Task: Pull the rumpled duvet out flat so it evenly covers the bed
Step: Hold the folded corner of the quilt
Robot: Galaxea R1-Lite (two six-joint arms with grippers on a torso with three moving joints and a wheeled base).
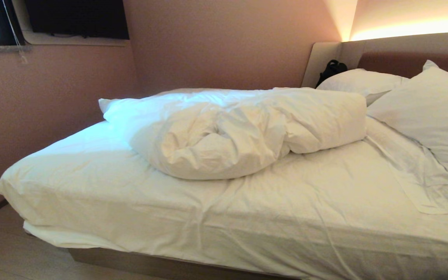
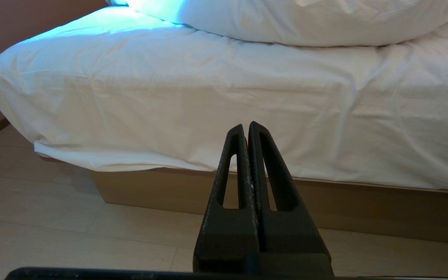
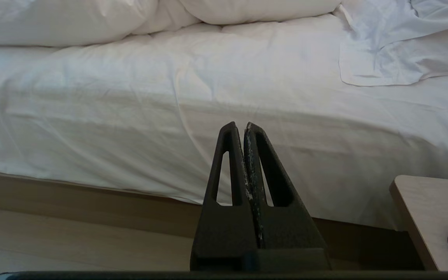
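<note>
- left gripper [image 2: 246,126] pressed together, empty, short of bed [image 2: 169,116] side
- right gripper [image 3: 240,126] same
- duvet [image 1: 239,130] bunched mid-mattress, 9 o'clock of pillows [image 1: 422,105]
- bed's right end cut off

The bed [image 1: 193,217] stands low on a pale floor [image 2: 53,229], its tan base showing under the hanging edge of a loose, creased white sheet [image 1: 286,194]. Both claws, the left claw [image 2: 246,126] and the right claw [image 3: 240,126], hang fingers pressed together just off the bed's near side, pointing at the sheeted mattress flank. Beyond and above the claws, the duvet [image 1: 239,132] lies bunched in a thick wrinkled roll across the middle of the mattress, leaving the near strip of sheet bare. Past the right claw, toward the headboard [image 1: 403,54], two white pillows [image 1: 430,112] rest on the sheet, and a small wooden tabletop [image 3: 426,217] stands beside the bed.
</note>
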